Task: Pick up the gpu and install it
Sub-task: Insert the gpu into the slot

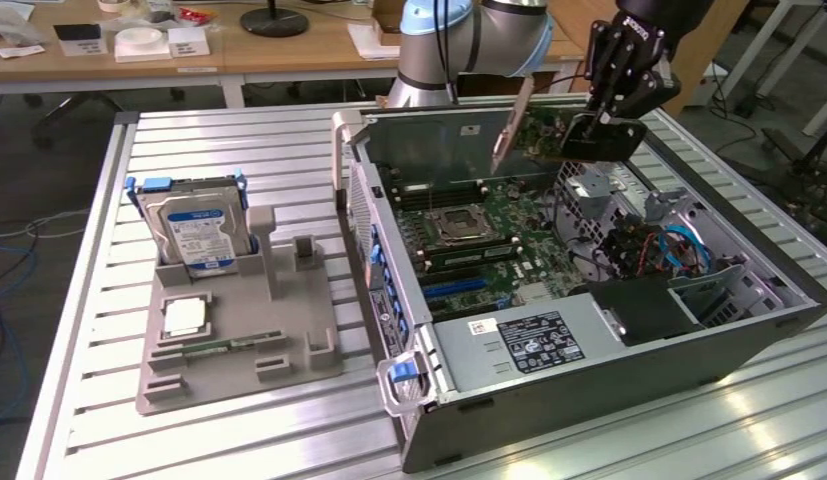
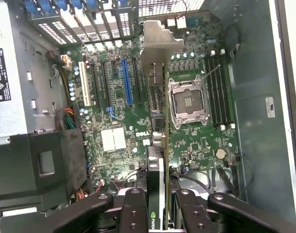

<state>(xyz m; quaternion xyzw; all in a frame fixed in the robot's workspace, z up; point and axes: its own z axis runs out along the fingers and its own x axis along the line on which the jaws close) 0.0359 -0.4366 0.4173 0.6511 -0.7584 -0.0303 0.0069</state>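
Nearest, at the left of the slatted metal table [image 1: 253, 150], sits a grey holder [image 1: 306, 310]. A small green memory stick [image 1: 226, 347] stands on its long edge and a square processor chip [image 1: 186, 318] lies flat in it, and a silver hard drive [image 1: 197, 232] with a blue label stands upright at its far end.

To its right the computer case [image 1: 613, 390] lies open on its side. At its near end are the power supply [image 1: 533, 340] and a black shroud [image 1: 640, 310], with blue and red cables just beyond. Farther in is the motherboard [image 1: 500, 225] with its bare processor socket [image 1: 453, 225].

The gpu [image 1: 540, 130] hangs over the far end of the case, above the board and clear of it. The gripper [image 1: 607, 125] comes down from the far right, and its fingers [image 2: 133, 213] pinch the card's end from both faces. The card is held on edge. In the wrist view its long axis runs straight away from the fingers to the silver bracket [image 2: 157, 41], parallel to the blue slot [image 2: 125, 82] and lying over the strip between the slots and the socket. In the exterior view the bracket end points to the left. Beyond the case stand the arm's base and a wooden desk [image 1: 293, 50].
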